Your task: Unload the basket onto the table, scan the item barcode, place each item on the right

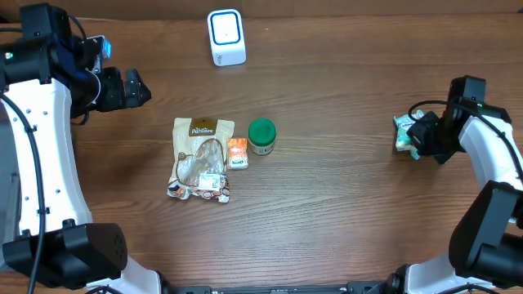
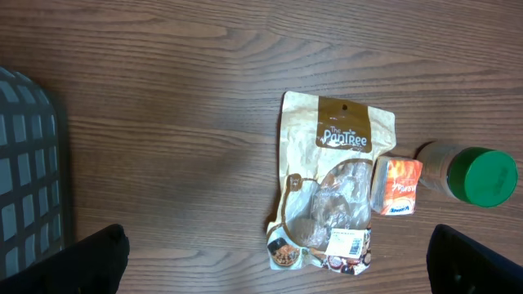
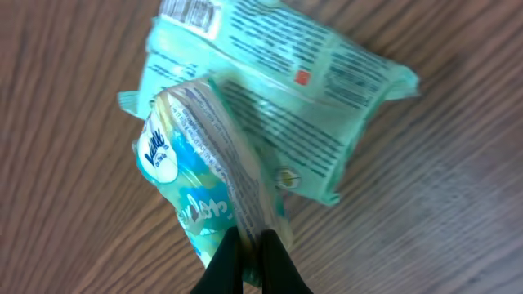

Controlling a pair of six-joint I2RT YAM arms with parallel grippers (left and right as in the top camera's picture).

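The teal packet is lying on the right side of the table, well apart from the white scanner at the far edge. The right tool is pinching it, closed on only a thin fold of film. I judge this grip is risking a slip or a swing once lifted, turning the barcode (printed near one end) away from the scanner. The left tool is hanging wide and empty.

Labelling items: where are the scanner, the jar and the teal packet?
scanner [image 1: 226, 34], overhead view, front face
jar [image 2: 484, 175], left wrist view, green lid
teal packet [image 3: 327, 90], right wrist view, printed side
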